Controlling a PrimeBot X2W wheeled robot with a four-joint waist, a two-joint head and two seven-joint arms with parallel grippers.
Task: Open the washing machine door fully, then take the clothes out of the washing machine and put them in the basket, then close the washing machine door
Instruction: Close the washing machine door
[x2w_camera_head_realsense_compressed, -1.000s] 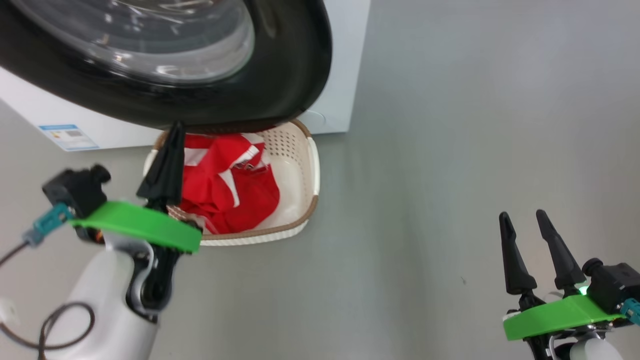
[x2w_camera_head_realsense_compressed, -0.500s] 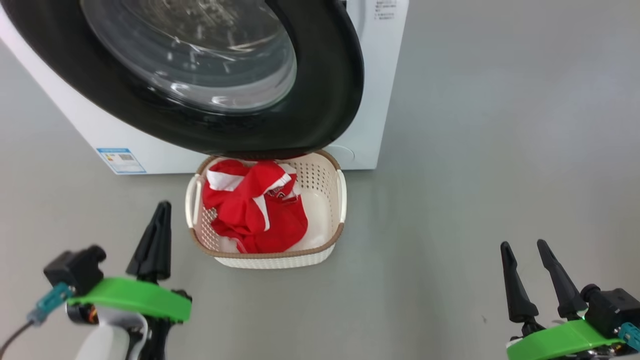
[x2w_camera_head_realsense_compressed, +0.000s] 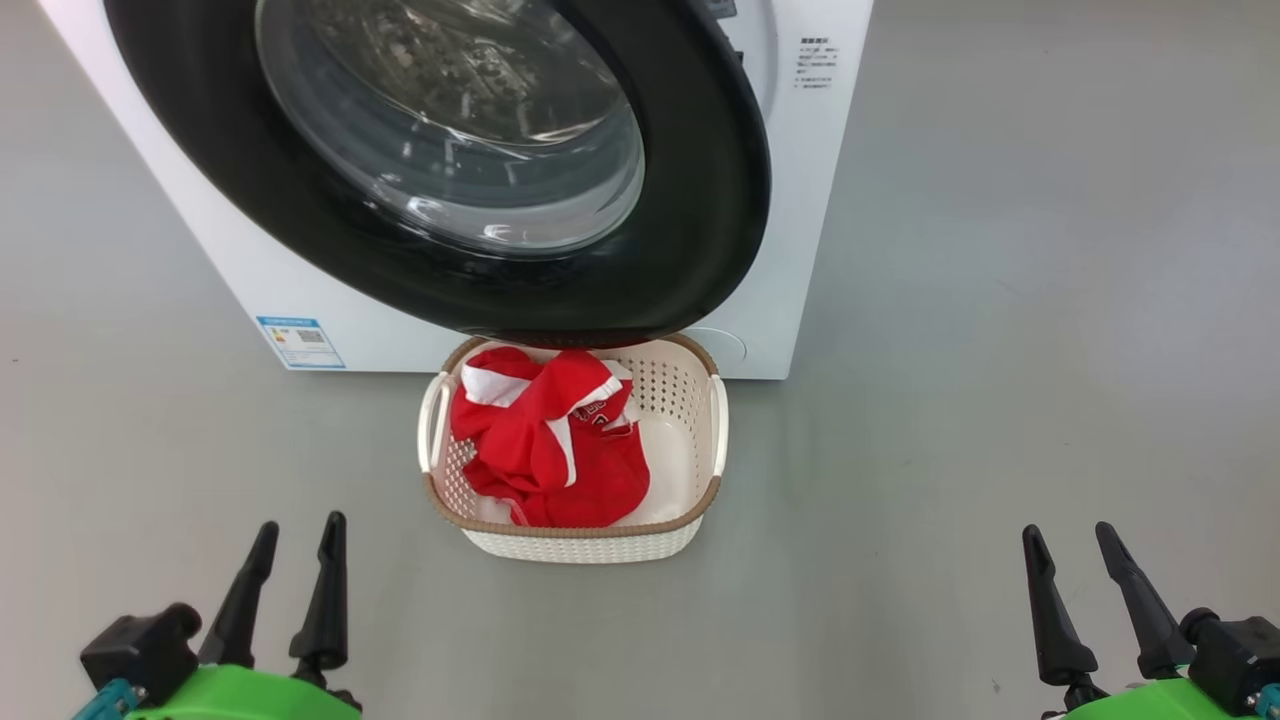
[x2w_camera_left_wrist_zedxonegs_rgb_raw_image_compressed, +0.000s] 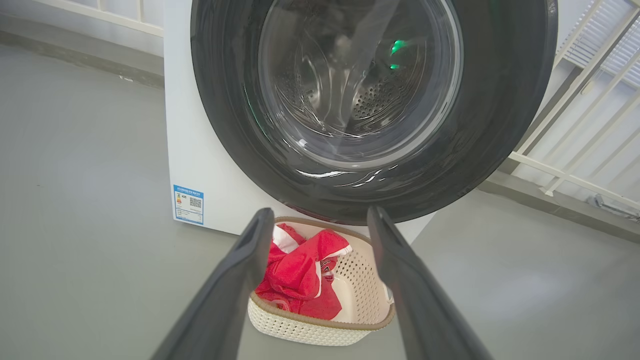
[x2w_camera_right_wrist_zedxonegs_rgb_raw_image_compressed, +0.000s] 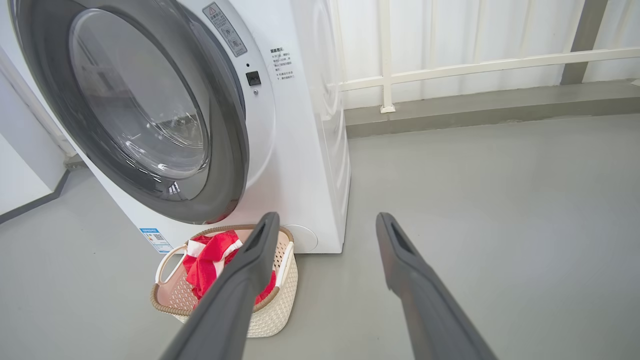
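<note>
The washing machine (x2w_camera_head_realsense_compressed: 825, 180) stands ahead, and the washing machine door (x2w_camera_head_realsense_compressed: 705, 190) stands open from its front, black rim around clear glass. Through the glass in the left wrist view I see bare steel drum (x2w_camera_left_wrist_zedxonegs_rgb_raw_image_compressed: 370, 100). On the floor just below the door sits the basket (x2w_camera_head_realsense_compressed: 580, 531), holding the clothes (x2w_camera_head_realsense_compressed: 545, 455), a red heap with white trim. My left gripper (x2w_camera_head_realsense_compressed: 300, 527) is open at the lower left, well short of the basket. At the lower right, farther from the basket, my right gripper (x2w_camera_head_realsense_compressed: 1068, 533) is open too. Both hold nothing.
A small blue label (x2w_camera_head_realsense_compressed: 300, 343) marks the machine's lower left front. A white railing (x2w_camera_right_wrist_zedxonegs_rgb_raw_image_compressed: 450, 65) and a raised grey kerb (x2w_camera_right_wrist_zedxonegs_rgb_raw_image_compressed: 475, 112) run behind and to the right of the machine. Grey floor (x2w_camera_head_realsense_compressed: 1000, 400) spreads wide to the right.
The head camera has risen and pulled back, so more of the machine shows. My left arm has drawn back from the basket's edge to the lower left, and its fingers now stand apart.
</note>
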